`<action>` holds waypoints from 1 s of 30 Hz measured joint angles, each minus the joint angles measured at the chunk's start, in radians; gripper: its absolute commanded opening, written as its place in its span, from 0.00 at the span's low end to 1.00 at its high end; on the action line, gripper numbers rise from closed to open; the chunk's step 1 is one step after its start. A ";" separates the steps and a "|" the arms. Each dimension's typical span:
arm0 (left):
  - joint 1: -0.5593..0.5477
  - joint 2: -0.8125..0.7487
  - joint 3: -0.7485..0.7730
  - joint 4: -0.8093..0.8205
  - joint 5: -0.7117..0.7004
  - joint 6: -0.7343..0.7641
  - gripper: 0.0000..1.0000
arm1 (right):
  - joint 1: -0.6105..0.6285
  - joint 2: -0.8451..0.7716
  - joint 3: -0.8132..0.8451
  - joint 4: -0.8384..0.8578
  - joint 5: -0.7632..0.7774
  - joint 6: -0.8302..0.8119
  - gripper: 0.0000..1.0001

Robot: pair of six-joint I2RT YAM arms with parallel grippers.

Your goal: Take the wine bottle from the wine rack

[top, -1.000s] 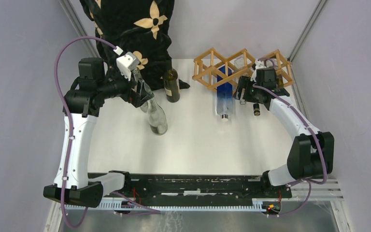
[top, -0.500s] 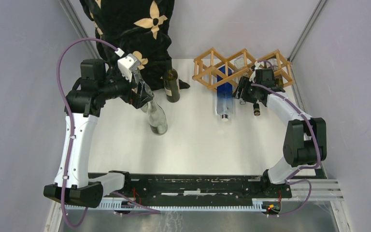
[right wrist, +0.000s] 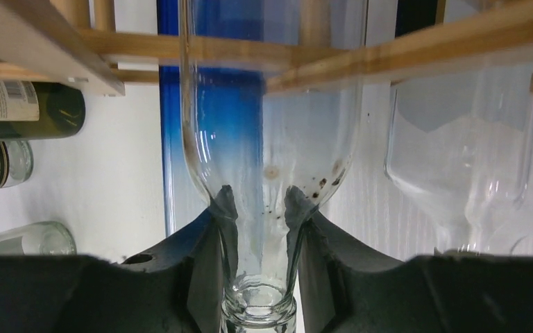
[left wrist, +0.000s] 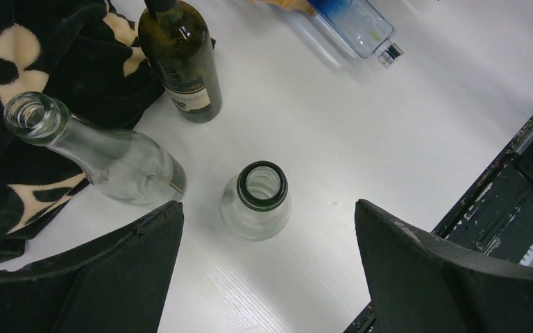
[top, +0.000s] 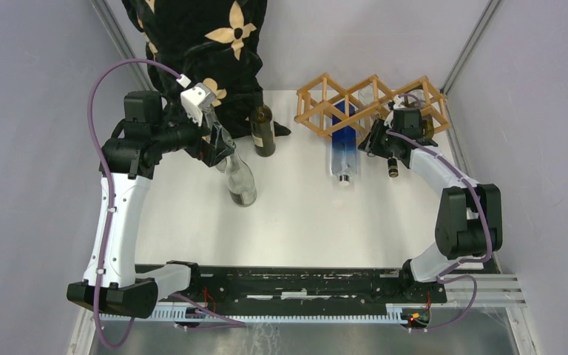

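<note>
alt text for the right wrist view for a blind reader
The right pincer clamps the neck of a clear bottle lying in the wooden rack. Behind it is a blue bottle; a second clear bottle is to the right and dark bottles at the left edge.

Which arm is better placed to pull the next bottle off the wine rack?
Right. The right gripper is closed on the neck of a clear bottle lying in the wine rack. The left gripper hangs open over upright bottles, away from the rack.
</note>
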 measured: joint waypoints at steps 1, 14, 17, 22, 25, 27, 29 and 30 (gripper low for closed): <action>0.000 0.000 0.000 0.000 0.000 0.000 0.97 | 0.000 -0.013 -0.017 0.009 0.001 0.001 0.00; 0.000 -0.013 -0.005 0.000 0.000 0.007 0.99 | 0.001 -0.383 -0.343 0.089 0.006 0.069 0.00; 0.000 -0.014 -0.006 0.001 0.001 0.017 1.00 | 0.001 -0.485 -0.411 0.082 -0.003 0.090 0.00; 0.000 -0.016 -0.006 0.007 0.005 0.027 0.97 | 0.001 -0.618 -0.473 0.038 -0.008 0.122 0.00; 0.000 -0.023 -0.013 0.015 0.026 0.040 0.97 | 0.001 -0.684 -0.490 0.003 -0.010 0.143 0.00; 0.000 -0.031 -0.023 0.019 0.041 0.054 0.97 | 0.001 -0.729 -0.499 -0.022 -0.013 0.158 0.00; 0.000 -0.039 -0.034 0.022 0.057 0.070 0.97 | 0.001 -0.771 -0.505 -0.043 -0.029 0.172 0.00; -0.002 -0.041 -0.038 0.021 0.070 0.082 0.98 | 0.001 -0.793 -0.505 -0.053 -0.039 0.179 0.00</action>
